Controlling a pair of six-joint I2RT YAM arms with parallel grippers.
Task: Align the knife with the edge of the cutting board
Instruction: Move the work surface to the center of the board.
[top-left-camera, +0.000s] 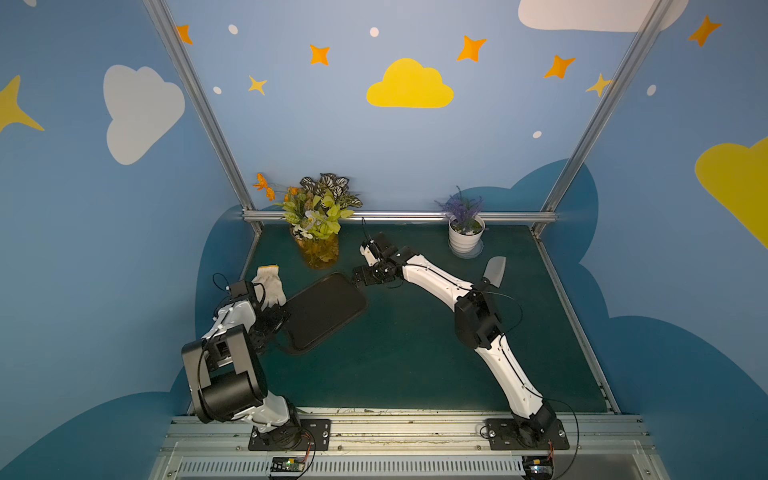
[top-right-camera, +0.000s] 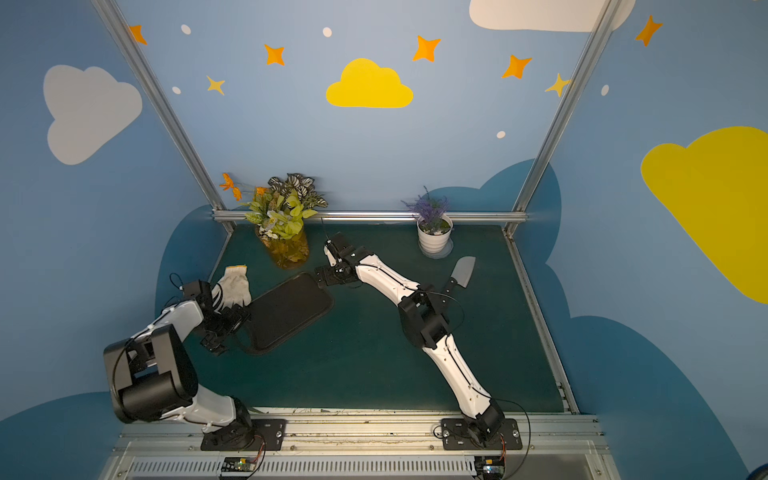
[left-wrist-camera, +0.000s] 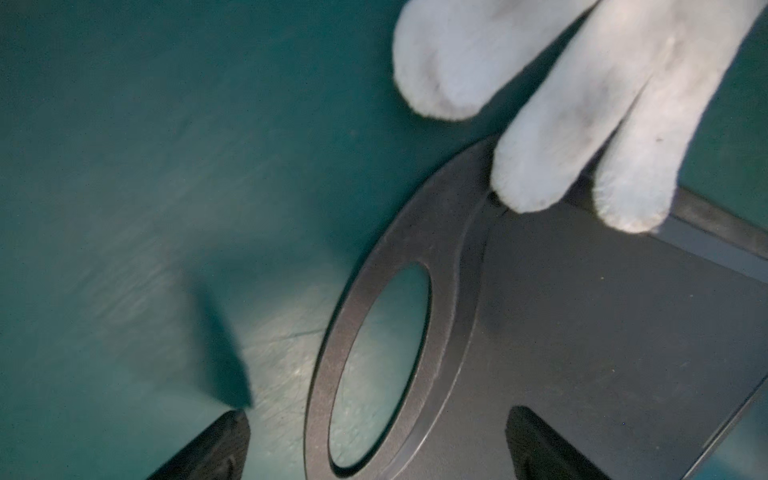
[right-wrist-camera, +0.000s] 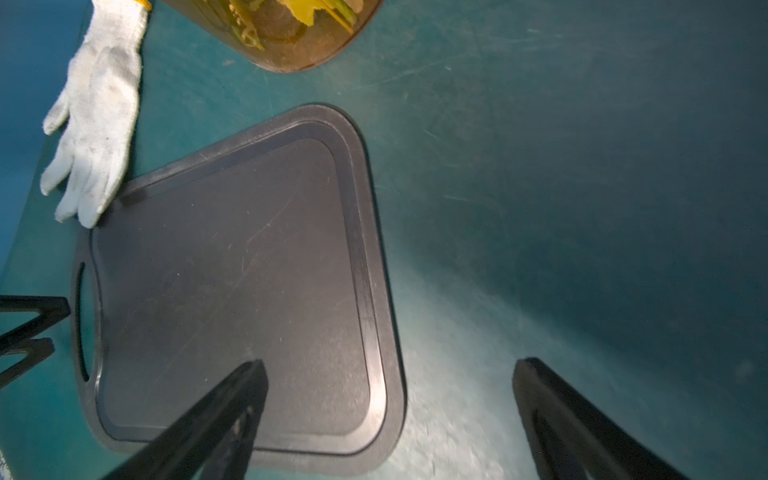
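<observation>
The black cutting board (top-left-camera: 326, 311) (top-right-camera: 289, 313) lies slanted on the green mat, left of centre. Its oval handle hole (left-wrist-camera: 380, 365) points toward the left arm. The knife (top-left-camera: 494, 270) (top-right-camera: 463, 271) lies far off at the right; the right arm's elbow hides part of its black handle. My left gripper (left-wrist-camera: 384, 436) (top-left-camera: 277, 320) is open astride the board's handle end, one finger over the mat and one over the board (left-wrist-camera: 582, 332). My right gripper (right-wrist-camera: 388, 374) (top-left-camera: 361, 276) is open at the board's far corner (right-wrist-camera: 232, 270), holding nothing.
A white glove (top-left-camera: 270, 284) (right-wrist-camera: 95, 124) lies beside the left arm with its fingertips (left-wrist-camera: 536, 166) on the board's corner. An amber vase of flowers (top-left-camera: 318, 249) stands just behind the board. A white pot of lavender (top-left-camera: 465, 237) stands at the back right, near the knife.
</observation>
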